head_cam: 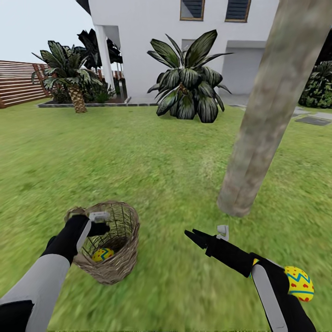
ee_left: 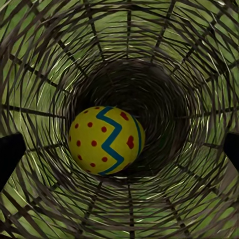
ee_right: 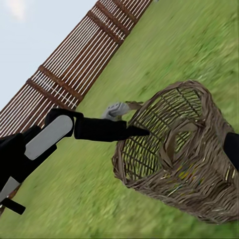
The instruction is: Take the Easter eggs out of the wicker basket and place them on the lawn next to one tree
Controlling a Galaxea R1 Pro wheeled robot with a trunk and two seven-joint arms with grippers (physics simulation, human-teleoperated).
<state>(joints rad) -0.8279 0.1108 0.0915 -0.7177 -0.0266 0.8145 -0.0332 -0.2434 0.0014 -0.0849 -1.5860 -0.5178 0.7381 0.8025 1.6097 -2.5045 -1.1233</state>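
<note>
Lawn, egg beyond left fingers

Left gripper at the wicker basket rim, lawn and fence behind.

Yellow egg with red dots, blue zigzag; tan wicker basket

One wicker basket on the lawn. Three Easter eggs: one inside that basket, two well right of it. One thick tree trunk. Two grippers: left, right.
</note>
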